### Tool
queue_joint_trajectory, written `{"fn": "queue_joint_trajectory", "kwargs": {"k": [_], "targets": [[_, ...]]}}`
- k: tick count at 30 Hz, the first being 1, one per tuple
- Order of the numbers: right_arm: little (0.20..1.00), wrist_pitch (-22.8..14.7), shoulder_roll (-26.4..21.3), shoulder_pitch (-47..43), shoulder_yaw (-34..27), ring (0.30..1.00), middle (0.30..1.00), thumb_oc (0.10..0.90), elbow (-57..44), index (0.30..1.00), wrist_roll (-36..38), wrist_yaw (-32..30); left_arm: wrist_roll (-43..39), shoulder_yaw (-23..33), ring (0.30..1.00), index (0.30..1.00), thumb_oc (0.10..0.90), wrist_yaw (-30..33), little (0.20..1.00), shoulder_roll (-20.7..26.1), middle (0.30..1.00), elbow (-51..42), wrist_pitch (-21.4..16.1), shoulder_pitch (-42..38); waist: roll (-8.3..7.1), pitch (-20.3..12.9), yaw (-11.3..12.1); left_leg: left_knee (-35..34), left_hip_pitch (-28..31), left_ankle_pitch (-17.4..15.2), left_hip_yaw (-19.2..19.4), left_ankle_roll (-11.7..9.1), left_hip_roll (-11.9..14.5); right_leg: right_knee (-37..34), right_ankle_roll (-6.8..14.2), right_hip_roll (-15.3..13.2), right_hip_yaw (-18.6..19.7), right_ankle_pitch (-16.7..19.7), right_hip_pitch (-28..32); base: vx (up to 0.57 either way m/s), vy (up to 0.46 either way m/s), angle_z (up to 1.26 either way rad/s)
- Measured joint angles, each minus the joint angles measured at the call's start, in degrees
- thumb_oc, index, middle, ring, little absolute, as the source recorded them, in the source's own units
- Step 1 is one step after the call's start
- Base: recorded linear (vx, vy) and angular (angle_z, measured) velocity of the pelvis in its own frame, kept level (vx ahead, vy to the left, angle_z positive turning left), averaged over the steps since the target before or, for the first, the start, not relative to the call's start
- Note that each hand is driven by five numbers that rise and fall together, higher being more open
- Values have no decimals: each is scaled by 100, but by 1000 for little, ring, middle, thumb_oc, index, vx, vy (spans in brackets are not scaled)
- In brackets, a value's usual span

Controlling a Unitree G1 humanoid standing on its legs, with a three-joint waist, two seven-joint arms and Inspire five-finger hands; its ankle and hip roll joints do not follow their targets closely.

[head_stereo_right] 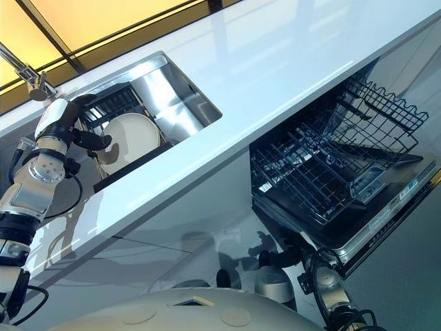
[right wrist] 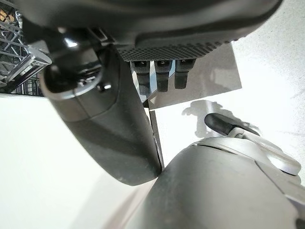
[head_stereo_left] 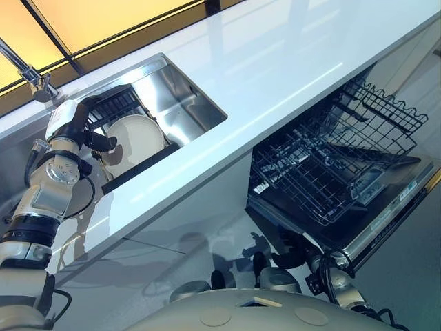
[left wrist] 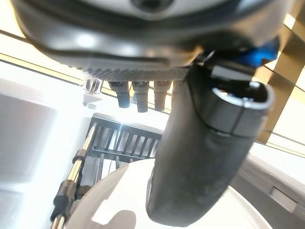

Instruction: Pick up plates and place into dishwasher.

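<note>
Fingers of the left hand (head_stereo_left: 81,123) hang relaxed and straight over the sink, grasping nothing; from its wrist camera I see the fingertips (left wrist: 138,98) pointing past the dish rack, with the thumb (left wrist: 200,157) lying across the white plate's face. Whether the thumb actually touches the plate I cannot tell.

Near to me, low at my right side, the right hand (right wrist: 157,71) shows in its own wrist camera with its fingers extended in a row, thumb alongside, nothing between them. It sits below the counter front, close to the dishwasher's open door (head_stereo_left: 386,217).

Next out, the dishwasher lower rack (head_stereo_left: 317,176) is pulled out over the door: dark wire, tines standing, no plate in it that I can make out. An upper wire basket (head_stereo_left: 382,103) juts out beyond it, under the counter's edge.

White countertop (head_stereo_left: 275,76) runs diagonally across my view, between dishwasher and sink.

Farther out, the steel sink (head_stereo_left: 182,103) is set into the counter. A black dish rack (head_stereo_right: 114,103) sits in its left part, and the white plate (head_stereo_left: 134,138) leans in that rack, tilted, face toward me. Left hand is just beside the plate's left rim.

Farthest, a chrome faucet (head_stereo_left: 31,74) rises behind the sink.
</note>
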Motion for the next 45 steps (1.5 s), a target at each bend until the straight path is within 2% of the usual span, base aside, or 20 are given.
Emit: {"fn": "queue_joint_trajectory", "kwargs": {"k": [11, 14, 19, 23, 26, 27, 28, 29, 35, 38, 41, 45], "targets": [[900, 149, -21, 7, -189, 900, 900, 800, -2, 900, -209, 35, -263, -11, 900, 900, 800, -638, 900, -13, 900, 73, 19, 0, 17, 10, -111, 2, 20, 0, 7, 0, -4, 2, -7, -1, 10, 5, 13, 101, 34, 0], [900, 215, -110, 81, -271, 900, 900, 800, -3, 900, -211, 37, -329, -10, 900, 900, 800, -673, 900, -94, 900, 76, 132, 0, 69, 46, -143, 2, 69, -2, 12, 1, -9, 2, 3, -1, 23, -2, 55, 125, 36, -2], [900, 310, -283, 213, -423, 900, 900, 800, -18, 900, -290, 132, -523, -8, 900, 900, 800, -674, 900, -216, 900, 114, 364, 0, 166, 250, -159, 3, 48, -2, 54, -1, -15, 55, 13, 1, 78, -10, -22, 42, 6, -7], [900, 392, -345, 223, -432, 900, 900, 800, -36, 900, -326, 161, -529, 171, 900, 900, 800, -701, 900, -214, 900, 306, 416, -135, 155, 419, -154, 185, -321, 3, 142, -4, -29, 278, 12, -8, 180, -9, -434, -42, -18, -13], [900, 403, -419, 280, -432, 900, 900, 800, -37, 900, -327, 199, -578, 304, 900, 900, 800, -970, 900, -205, 900, 440, 522, -336, 143, 517, -147, 218, -371, 4, 166, 0, -35, 342, 12, -12, 195, -10, -513, -10, 3, -3], [900, 404, -441, 290, -435, 900, 900, 800, -37, 900, -327, 200, -605, 374, 604, 604, 454, -1139, 554, -180, 604, 480, 544, -398, 136, 526, -154, 248, -422, 1, 163, 3, -43, 346, 13, -20, 196, -9, -551, 0, 0, 0], [900, 403, -444, 285, -445, 900, 900, 800, -39, 900, -327, 199, -685, 423, 432, 432, 254, -1304, 354, -140, 432, 498, 611, -466, 120, 558, -154, 271, -456, 1, 163, 3, -49, 376, 13, -22, 196, -9, -590, -33, 37, 1], [900, 398, -444, 271, -446, 900, 900, 800, -39, 900, -326, 201, -783, 452, 300, 300, 100, -1493, 200, -69, 300, 524, 639, -542, 103, 611, -153, 285, -484, 2, 162, 3, -54, 412, 13, -26, 199, -9, -622, -33, 37, 1], [900, 347, -446, 250, -467, 900, 900, 800, -37, 900, -329, 282, -1322, 981, 300, 300, 100, -1523, 200, 111, 300, 807, 697, -791, 71, 679, -178, 279, -539, 5, 156, 57, -100, 447, 12, -82, 181, -4, -696, -13, 45, 0], [900, 343, -443, 252, -473, 900, 900, 800, -38, 900, -331, 287, -1757, 1192, 300, 300, 100, -1527, 200, 175, 300, 808, 709, -787, 72, 679, -150, 277, -524, -8, 21, 70, -115, 439, 18, -90, 167, -10, -664, -14, 32, 6], [900, 317, -428, 221, -474, 900, 900, 800, -41, 900, -388, 292, -2364, 1344, 300, 300, 100, -1462, 200, 13, 300, 803, 703, -730, 72, 680, -104, 254, -480, -10, -38, 70, -135, 419, 55, -119, 142, -38, -600, -19, 8, 11], [900, 272, -421, 190, -485, 900, 900, 800, -40, 900, -469, 281, -2846, 1521, 300, 300, 100, -1449, 200, -114, 300, 547, 481, -473, 72, 680, -78, 230, -380, -10, -110, 69, -183, 390, 112, -180, 42, -79, -469, -17, -1, 10]]}}
